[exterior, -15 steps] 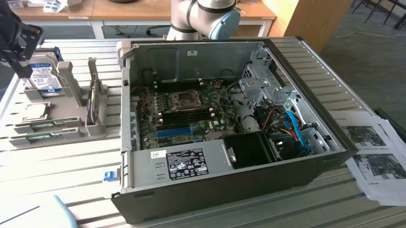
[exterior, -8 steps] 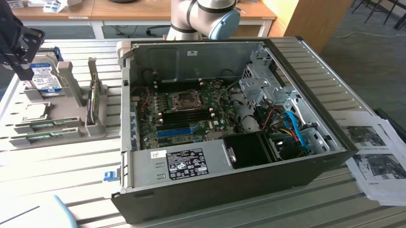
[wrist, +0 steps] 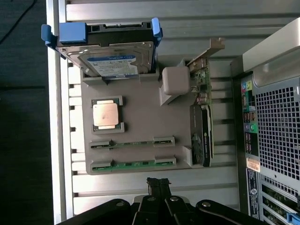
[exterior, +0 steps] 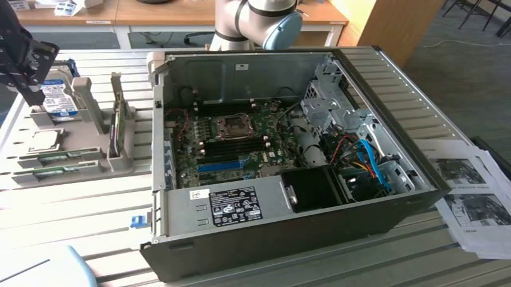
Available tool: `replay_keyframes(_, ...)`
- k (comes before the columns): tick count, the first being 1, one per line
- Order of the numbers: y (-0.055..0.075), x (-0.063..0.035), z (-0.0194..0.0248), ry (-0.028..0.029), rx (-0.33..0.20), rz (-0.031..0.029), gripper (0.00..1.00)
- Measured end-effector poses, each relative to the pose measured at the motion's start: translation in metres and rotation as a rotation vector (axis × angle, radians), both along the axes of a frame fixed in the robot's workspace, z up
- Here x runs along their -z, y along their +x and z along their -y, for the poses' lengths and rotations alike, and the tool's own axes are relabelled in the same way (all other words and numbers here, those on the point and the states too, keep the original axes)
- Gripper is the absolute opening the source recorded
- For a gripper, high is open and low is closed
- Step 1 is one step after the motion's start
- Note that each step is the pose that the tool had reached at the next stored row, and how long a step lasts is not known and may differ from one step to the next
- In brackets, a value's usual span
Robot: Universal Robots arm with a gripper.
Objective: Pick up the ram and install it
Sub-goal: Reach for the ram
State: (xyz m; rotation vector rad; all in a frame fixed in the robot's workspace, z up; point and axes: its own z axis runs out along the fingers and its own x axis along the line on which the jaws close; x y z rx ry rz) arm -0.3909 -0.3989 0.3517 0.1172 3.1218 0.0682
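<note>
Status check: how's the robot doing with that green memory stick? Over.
Gripper shut, empty, hovering by grey plastic parts holder. Two long thin green ram sticks standing in it, untouched. Nothing between.

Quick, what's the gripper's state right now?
Gripper: shut, holding nothing; the nearest ram stick stands in its slot on the grey tray.

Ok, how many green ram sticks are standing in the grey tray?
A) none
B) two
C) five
B: one ram stick and a second ram stick stand on edge, side by side, in the grey tray, near the square chip.
</note>
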Motion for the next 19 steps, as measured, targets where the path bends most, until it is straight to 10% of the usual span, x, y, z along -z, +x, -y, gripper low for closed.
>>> replay_keyframes(19,0.0,0.02,0.0,-0.0001,0.0,-0.0058,0.09)
